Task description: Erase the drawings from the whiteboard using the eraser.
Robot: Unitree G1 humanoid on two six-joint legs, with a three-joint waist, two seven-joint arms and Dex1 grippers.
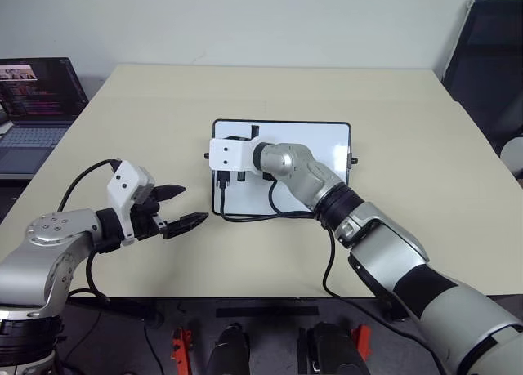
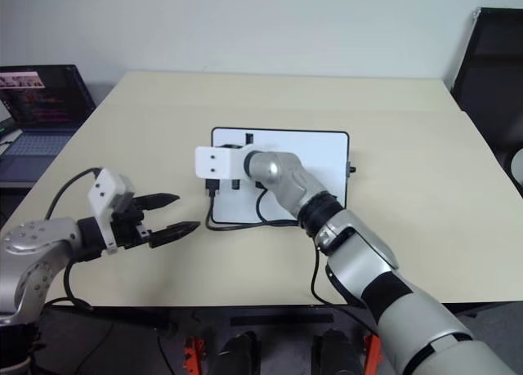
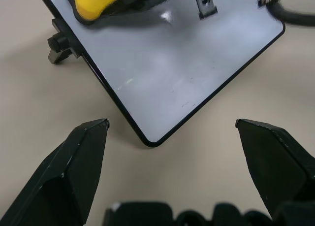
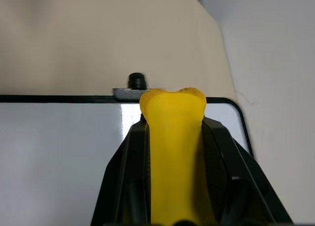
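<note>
Left claw [image 1: 178, 208] parked over bare worktop [image 1: 122, 130], just off the near-left corner of the whiteboard [image 1: 327, 142]. Fingers spread wide apart, holding nothing. Pointed toward the board edge but not touching the frame. No bracing of the board for now; worth watching, since nothing visible pins the board down.

Whiteboard lying flat at mid-worktop, black frame, small black knob [image 3: 58, 43] on its side. Surface seen from the left wrist view mostly clean and glossy; only faint thin streaks near the close corner, too slight to say whether marker or glare. No clear drawings readable in the head views, with the right forearm covering much of the board.

Right claw [image 4: 172, 137] over the left part of the board, clamped on the eraser [image 4: 172, 157]. Yellow body squeezed between both black fingers, tip sticking out past them toward the board's left rim and knob. Grip looks centred and firm.

Judgement on the step: eraser being set down on the board. Keep the eraser face flat on the surface, not on an edge. Stop short of the frame to avoid catching the rim and shoving the board. If the board slides, bring the left claw in against the near corner. Cable [image 1: 274, 216] trailing across the near edge could snag; keep the eraser clear of it.
</note>
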